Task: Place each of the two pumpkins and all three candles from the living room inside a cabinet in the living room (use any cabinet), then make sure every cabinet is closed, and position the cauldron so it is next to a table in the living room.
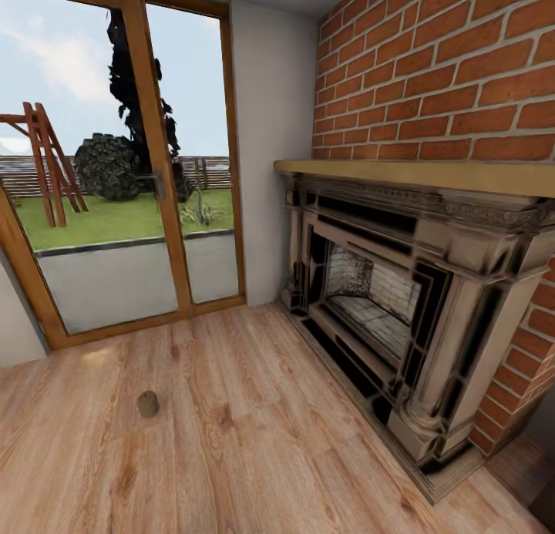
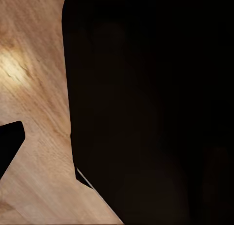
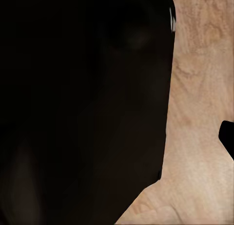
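Note:
A small olive-brown cylinder (image 1: 147, 403), which may be one of the candles, stands alone on the wooden floor (image 1: 254, 449) at the lower left of the head view. The pumpkins, the cabinet, the cauldron and the table are out of view. Both wrist views look down at the pale plank floor (image 2: 34, 88) past a large black shape (image 2: 151, 108) that I take for the robot's own body (image 3: 83, 108). A black tip (image 2: 9, 144) juts in at one edge of the left wrist view, and a similar one (image 3: 228, 135) in the right wrist view. Neither shows how the jaws stand.
A stone fireplace (image 1: 401, 303) with a wooden mantel (image 1: 416, 176) stands against the red brick wall (image 1: 447, 64) on the right. Wood-framed glass doors (image 1: 154, 179) fill the left wall, with a garden behind them. Open floor lies between them.

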